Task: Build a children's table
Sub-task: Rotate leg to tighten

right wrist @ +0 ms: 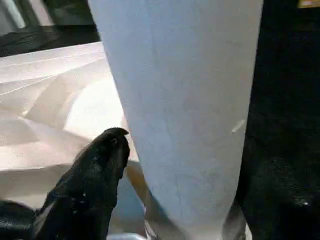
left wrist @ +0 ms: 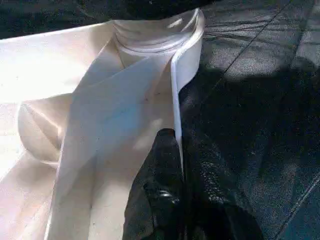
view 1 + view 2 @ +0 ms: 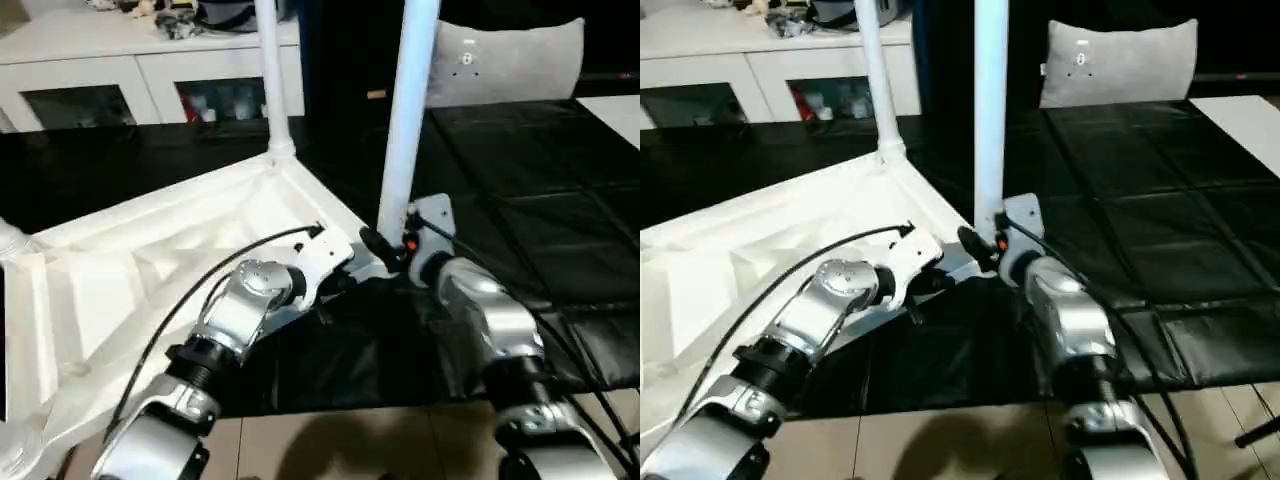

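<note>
At the near corner socket, the leg point(image 3: 408, 120) stands upright between my right gripper's point(image 3: 392, 250) parted fingers; my left gripper point(image 2: 175, 165) pinches the tabletop's rim point(image 2: 184, 75).

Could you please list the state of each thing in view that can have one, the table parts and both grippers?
White plastic square table top: upside down on the black-covered work surface, ribbed underside up.
Far white tapered leg: upright in its corner socket.
Near white tapered leg: upright at the near corner.
Left gripper: shut on the table top's rim.
Right gripper: around the near leg's base; grip unclear.
White cabinet's glass doors: closed.
</note>
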Motion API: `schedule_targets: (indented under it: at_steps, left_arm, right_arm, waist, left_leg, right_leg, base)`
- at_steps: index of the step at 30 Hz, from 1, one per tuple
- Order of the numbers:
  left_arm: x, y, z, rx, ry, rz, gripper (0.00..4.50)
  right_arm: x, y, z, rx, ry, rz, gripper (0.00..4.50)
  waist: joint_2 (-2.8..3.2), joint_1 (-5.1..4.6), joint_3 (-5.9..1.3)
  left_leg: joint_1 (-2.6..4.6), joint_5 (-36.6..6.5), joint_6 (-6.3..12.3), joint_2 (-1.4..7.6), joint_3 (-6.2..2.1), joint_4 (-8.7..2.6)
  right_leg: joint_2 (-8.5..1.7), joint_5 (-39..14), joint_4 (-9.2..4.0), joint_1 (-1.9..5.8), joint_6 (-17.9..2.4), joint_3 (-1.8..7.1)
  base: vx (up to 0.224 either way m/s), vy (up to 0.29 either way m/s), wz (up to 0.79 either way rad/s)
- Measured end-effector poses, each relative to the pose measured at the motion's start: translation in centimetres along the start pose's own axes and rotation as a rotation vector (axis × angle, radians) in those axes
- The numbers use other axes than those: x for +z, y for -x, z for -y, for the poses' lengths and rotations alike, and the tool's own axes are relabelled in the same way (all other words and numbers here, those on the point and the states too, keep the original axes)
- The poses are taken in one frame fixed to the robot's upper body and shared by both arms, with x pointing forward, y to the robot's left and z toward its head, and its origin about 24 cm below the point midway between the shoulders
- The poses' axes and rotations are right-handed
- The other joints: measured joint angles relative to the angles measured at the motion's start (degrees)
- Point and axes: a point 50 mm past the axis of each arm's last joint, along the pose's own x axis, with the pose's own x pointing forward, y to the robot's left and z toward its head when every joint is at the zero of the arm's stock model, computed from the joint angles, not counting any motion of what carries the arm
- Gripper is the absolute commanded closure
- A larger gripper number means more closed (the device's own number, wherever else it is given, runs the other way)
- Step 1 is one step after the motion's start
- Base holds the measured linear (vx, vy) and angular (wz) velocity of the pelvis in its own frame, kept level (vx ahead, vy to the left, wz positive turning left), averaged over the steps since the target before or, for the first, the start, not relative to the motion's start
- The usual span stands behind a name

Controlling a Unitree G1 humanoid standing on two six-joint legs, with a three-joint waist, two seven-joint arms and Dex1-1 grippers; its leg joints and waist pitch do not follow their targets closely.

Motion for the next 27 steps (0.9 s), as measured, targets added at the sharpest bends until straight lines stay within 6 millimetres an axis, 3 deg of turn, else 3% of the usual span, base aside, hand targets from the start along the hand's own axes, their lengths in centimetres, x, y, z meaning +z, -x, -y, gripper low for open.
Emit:
schedule_targets:
  at_steps: [5, 10, 15, 19, 27]
  left_arm:
    - [-0.5, 0.7, -0.3, -0.048, -0.056, 0.009, 4.5]
    - [-1.3, 2.1, -0.9, -0.096, -0.113, 0.005, 4.5]
    - [-1.9, 3.5, -1.3, -0.182, -0.184, -0.006, 4.5]
    - [-2.4, 4.6, -1.3, -0.286, -0.23, -0.008, 4.5]
    - [-2.6, 5.6, -0.5, -0.456, -0.332, -0.019, 4.5]
  right_arm:
    - [-0.6, 2.1, 1.0, 0.127, 0.045, -0.022, 0.44]
    - [-0.7, 3.5, 1.9, 0.23, 0.096, -0.071, 0.02]
    - [-0.8, 5.0, 2.0, 0.397, 0.129, -0.12, 0.02]
    - [0.2, 6.2, 2.6, 0.504, 0.185, -0.145, 0.02]
    - [0.8, 6.1, 1.8, 0.712, 0.226, -0.183, 0.8]
  waist:
    - [0.09, 0.91, 0.04]
    - [0.39, 0.97, 0.13]
    - [0.39, 1.44, 0.15]
    - [0.35, 2.72, 0.13]
    - [0.27, 4.3, 0.14]
  left_leg:
    - [-0.05, 0.0, 0.01, 0.0, 0.02, -0.21]
    - [-0.11, 0.0, 0.01, 0.01, 0.02, -0.2]
    - [-0.21, 0.0, 0.06, 0.02, 0.03, -0.17]
    - [-0.23, -0.1, 0.12, 0.03, 0.06, -0.12]
    - [-0.27, -0.1, 0.17, 0.02, 0.09, 0.01]
  right_leg:
    - [0.02, -0.1, -0.1, -0.06, 0.1, 0.0]
    - [0.03, 0.0, -0.13, -0.1, 0.0, 0.0]
    - [0.03, 0.0, -0.16, -0.14, 0.0, -0.02]
    - [0.03, 0.1, -0.17, -0.15, -0.2, -0.01]
    - [-0.05, 0.1, -0.13, -0.16, -0.2, -0.01]
  base:
    - [0.0, 0.0, 0.0]
    - [0.0, 0.0, 0.0]
    - [0.0, 0.0, 0.0]
    - [0.0, 0.0, 0.0]
    - [0.0, 0.0, 0.0]
